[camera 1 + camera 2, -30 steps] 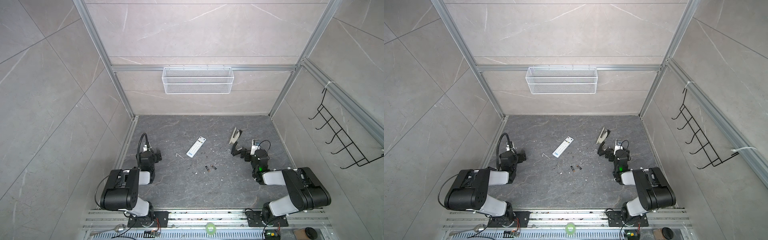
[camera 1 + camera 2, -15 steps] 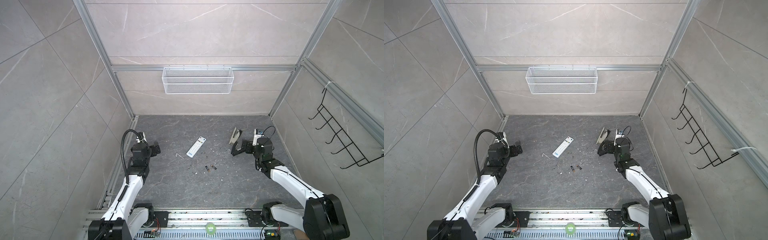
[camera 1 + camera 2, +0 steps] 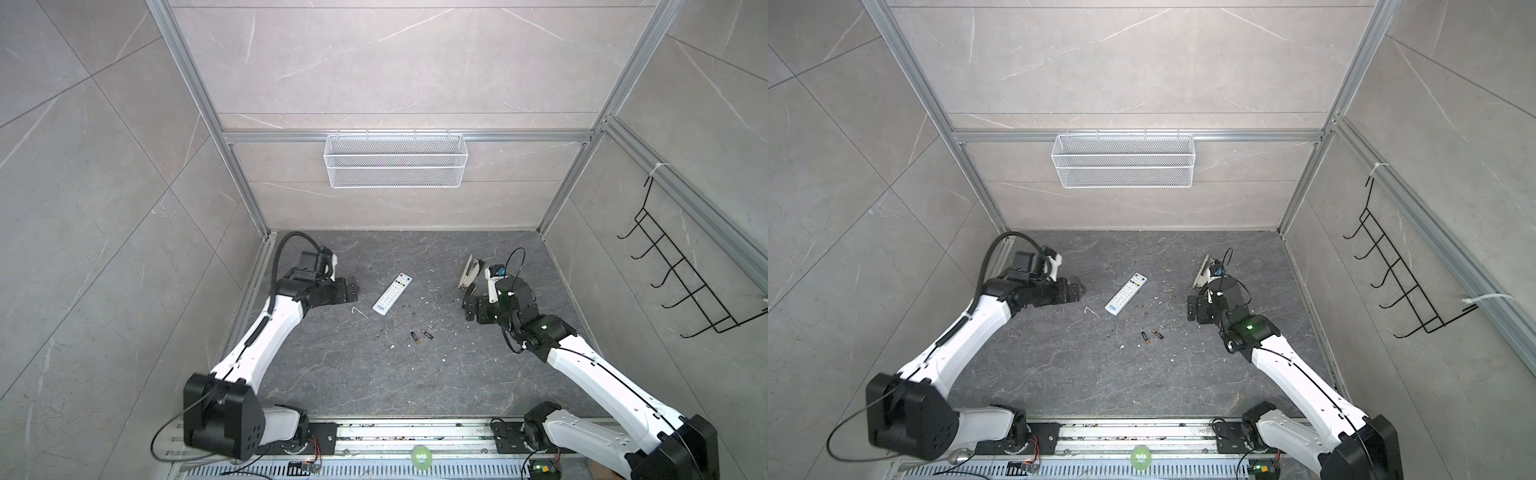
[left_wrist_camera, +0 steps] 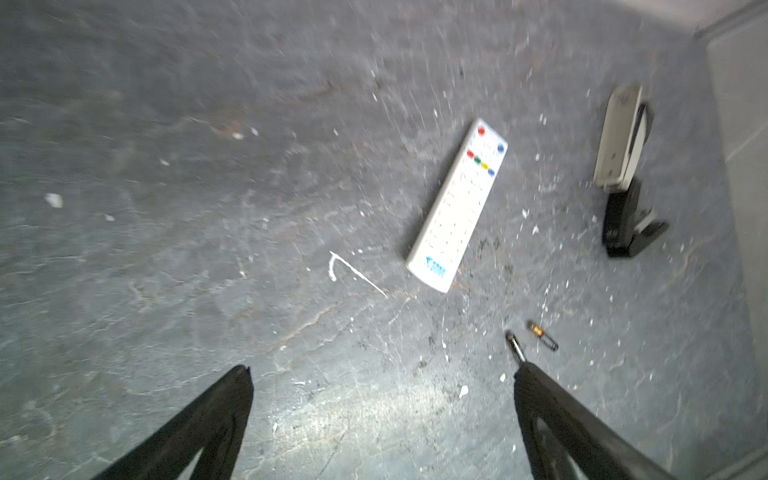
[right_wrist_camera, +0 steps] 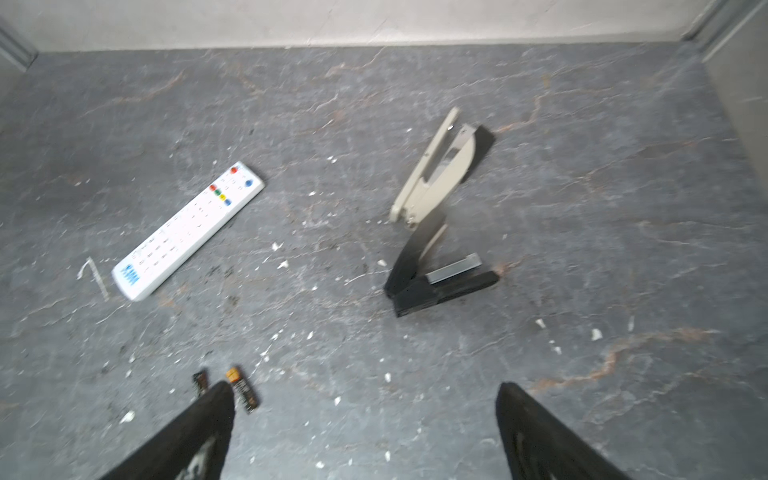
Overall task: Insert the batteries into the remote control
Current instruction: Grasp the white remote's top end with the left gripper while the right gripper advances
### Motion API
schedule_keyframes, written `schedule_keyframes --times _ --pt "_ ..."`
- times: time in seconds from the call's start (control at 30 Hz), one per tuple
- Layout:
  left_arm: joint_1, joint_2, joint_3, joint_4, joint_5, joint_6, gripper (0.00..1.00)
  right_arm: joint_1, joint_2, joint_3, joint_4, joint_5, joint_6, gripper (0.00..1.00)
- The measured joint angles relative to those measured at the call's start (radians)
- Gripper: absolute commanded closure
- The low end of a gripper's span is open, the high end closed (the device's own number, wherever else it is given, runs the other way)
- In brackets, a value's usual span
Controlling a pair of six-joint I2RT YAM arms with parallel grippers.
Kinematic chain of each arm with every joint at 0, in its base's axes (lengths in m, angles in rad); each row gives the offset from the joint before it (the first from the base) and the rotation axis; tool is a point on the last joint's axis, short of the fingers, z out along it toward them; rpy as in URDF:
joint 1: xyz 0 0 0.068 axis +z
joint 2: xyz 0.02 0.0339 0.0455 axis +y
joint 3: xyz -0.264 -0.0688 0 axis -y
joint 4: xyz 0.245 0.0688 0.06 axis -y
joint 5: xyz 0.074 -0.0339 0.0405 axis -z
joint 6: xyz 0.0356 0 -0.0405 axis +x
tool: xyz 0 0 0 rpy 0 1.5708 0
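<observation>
Looking down in both top views, I find the remote control (image 3: pixel 392 293) (image 3: pixel 1126 293) lying button-side up on a diagonal near the middle of the dark floor (image 3: pixel 374 374), its coloured buttons toward the far right and its blue logo toward the near left. The batteries (image 3: pixel 420 336) (image 3: pixel 1151 336) lie flat just near and right of the logo end, apart from the remote and close together; I cannot tell whether they touch. My left gripper (image 3: pixel 353 288) (image 4: pixel 382 370) sits left of the remote with its jaws spread wide and nothing between them. A bent white wire (image 3: pixel 359 311) lies on the floor between it and the remote. My right gripper (image 3: pixel 467 307) (image 5: pixel 363 386) is equally spread and empty, off to the right of the batteries. In the right wrist view one fingertip (image 5: pixel 222 392) overlaps a battery, though I cannot judge its height over it. Two staplers lie hinged open just far of that gripper, one cream and one black, on the floor. The left arm's elbow runs close along the left wall rail (image 3: pixel 249 291). The near half of the floor, apart from white specks, and the far strip under the wire basket (image 3: pixel 395 166) give me open room.
</observation>
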Motion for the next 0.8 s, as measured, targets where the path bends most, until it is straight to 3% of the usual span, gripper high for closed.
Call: schedule_keyframes --times 0.17,0.37,0.8 --pt "-0.12 0.268 0.218 -0.071 -0.053 0.046 0.01 0.024 0.048 0.006 -0.025 -0.055 0.022 0.01" --pt "-0.161 0.55 0.492 -0.142 -0.089 0.097 0.02 0.038 0.087 0.006 -0.038 -0.109 0.026 0.01" --pt "-0.224 0.929 0.96 -0.282 -0.132 0.169 0.04 0.039 0.129 -0.008 0.041 -0.243 0.025 0.01"
